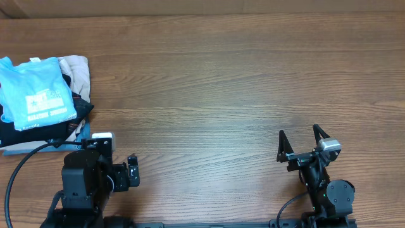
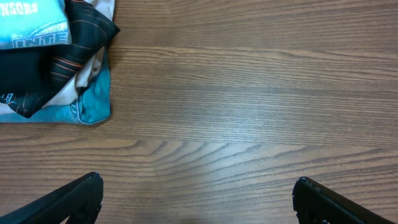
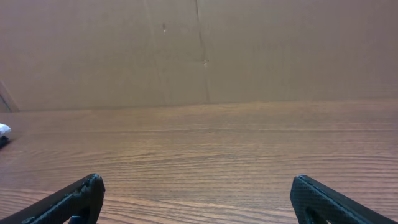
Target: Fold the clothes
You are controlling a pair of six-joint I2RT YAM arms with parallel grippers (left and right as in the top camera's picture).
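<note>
Shirt: the sky-blue T-shirt (image 1: 38, 95) sits bunched on top of a pile at the left edge of the table (image 1: 209, 76), over a black garment (image 1: 28, 134) and beside a beige garment (image 1: 77, 71).
Left tool (image 2: 197, 182): jaws spread wide, nothing in them, over bare wood.
Right tool (image 1: 299, 140): also wide and empty, at the near right.
Bearing: the shirt lies ahead and to the left of the left tool, near it; it is well apart from the right tool.
Nearer arm: the left, plainly.
Long axis: no clear one while it is bunched.
Next move, I'd guess: the left tool draws back to rest, leaving the shirt on the pile.
</note>
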